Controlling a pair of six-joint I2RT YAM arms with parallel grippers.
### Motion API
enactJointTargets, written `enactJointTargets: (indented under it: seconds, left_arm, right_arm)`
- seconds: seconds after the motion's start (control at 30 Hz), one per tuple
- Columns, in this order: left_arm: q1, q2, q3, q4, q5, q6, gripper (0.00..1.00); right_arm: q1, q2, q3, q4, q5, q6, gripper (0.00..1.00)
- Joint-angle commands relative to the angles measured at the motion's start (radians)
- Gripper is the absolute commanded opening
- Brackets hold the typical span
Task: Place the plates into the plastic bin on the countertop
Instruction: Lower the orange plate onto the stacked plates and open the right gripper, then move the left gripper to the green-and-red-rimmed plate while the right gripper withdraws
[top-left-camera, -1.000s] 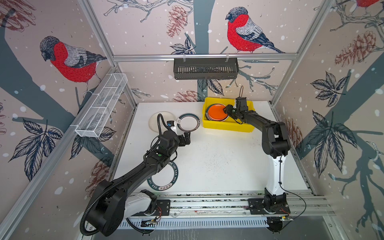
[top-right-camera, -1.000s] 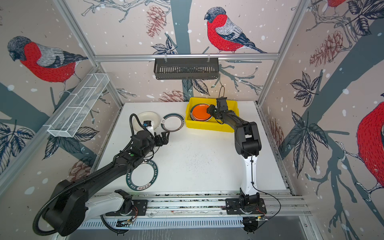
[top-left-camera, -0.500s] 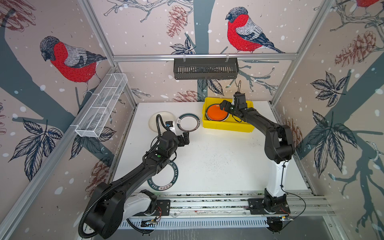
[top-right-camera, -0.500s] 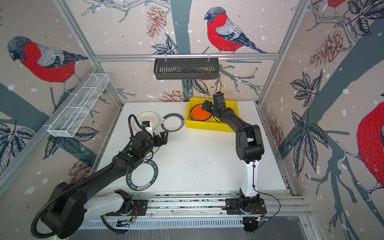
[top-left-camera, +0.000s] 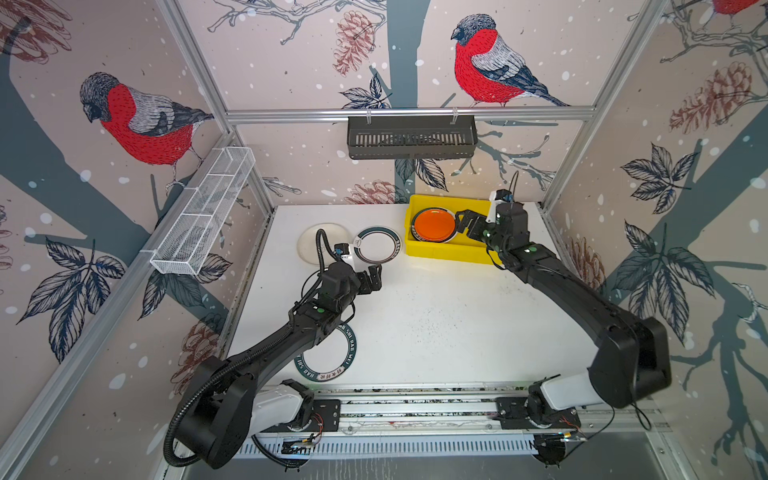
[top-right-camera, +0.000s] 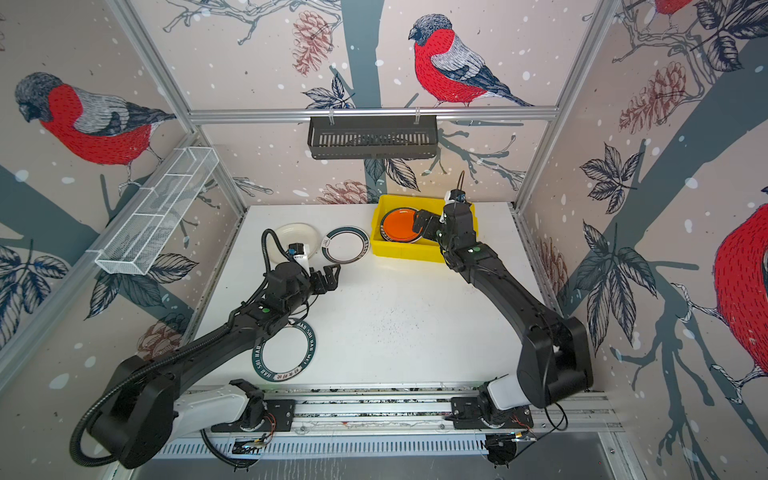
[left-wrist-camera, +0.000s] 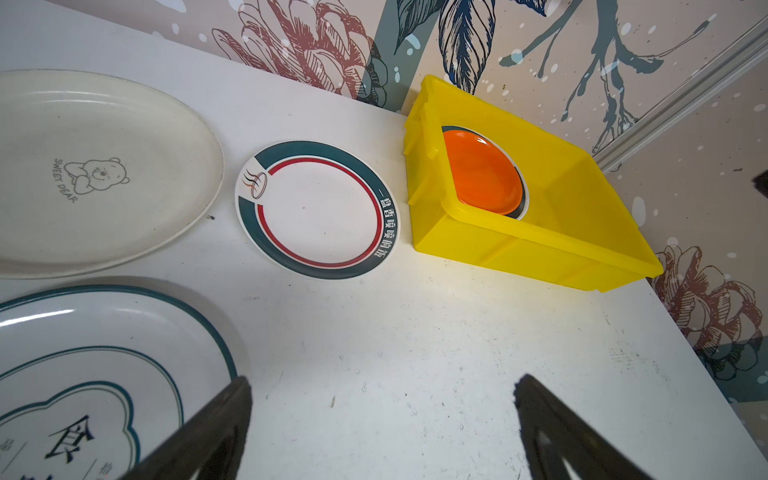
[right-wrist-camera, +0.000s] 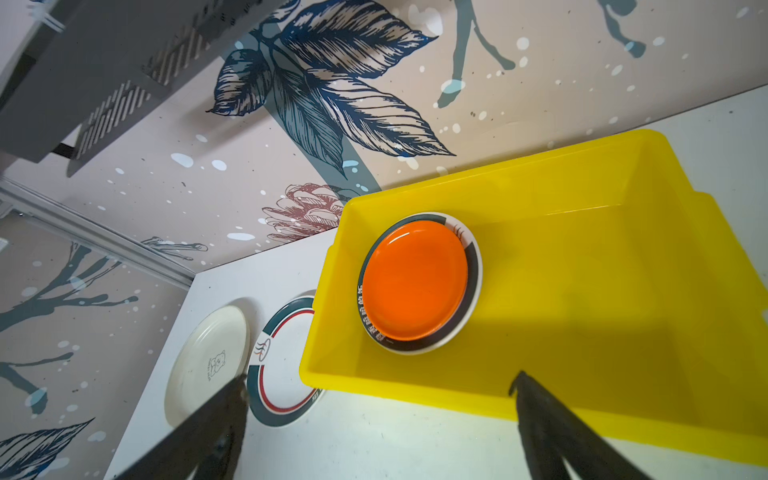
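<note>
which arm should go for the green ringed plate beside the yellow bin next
Left. The left gripper hangs open just short of the green ringed plate, while the right gripper is open high in front of the yellow bin, short of its wall.

The left arm (top-left-camera: 266, 353) covers part of the green-rimmed plate (top-left-camera: 332, 361) at the front of the counter (top-left-camera: 436, 324). In the yellow bin (right-wrist-camera: 623, 332), the orange plate (right-wrist-camera: 415, 278) hides most of the plate under it (right-wrist-camera: 473, 270); only its rim shows. The left wrist view cuts off the cream bear plate (left-wrist-camera: 104, 166).
</note>
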Motion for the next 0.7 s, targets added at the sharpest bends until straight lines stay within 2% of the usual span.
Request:
enactJointTargets:
  seconds: [0.0, 0.2, 0.47, 0.63, 0.67]
  left_arm:
    - [0.004, 0.018, 0.013, 0.049, 0.016, -0.023, 0.98]
    - [0.005, 0.106, 0.082, 0.011, -0.056, -0.022, 0.98]
    - [0.044, 0.28, 0.187, -0.005, -0.159, -0.026, 0.97]
    - [0.118, 0.389, 0.247, -0.007, -0.097, -0.06, 0.97]
    - [0.128, 0.402, 0.257, -0.001, -0.076, -0.061, 0.93]
  right_arm:
    - [0.01, -0.116, -0.1, 0.062, -0.016, -0.001, 1.0]
    - [-0.055, -0.263, -0.277, 0.164, -0.183, 0.001, 1.0]
    - [-0.088, -0.295, -0.386, 0.179, -0.303, -0.02, 1.0]
    - [-0.134, -0.269, -0.405, 0.124, -0.356, -0.042, 1.0]
    - [-0.141, -0.272, -0.413, 0.126, -0.363, -0.037, 1.0]
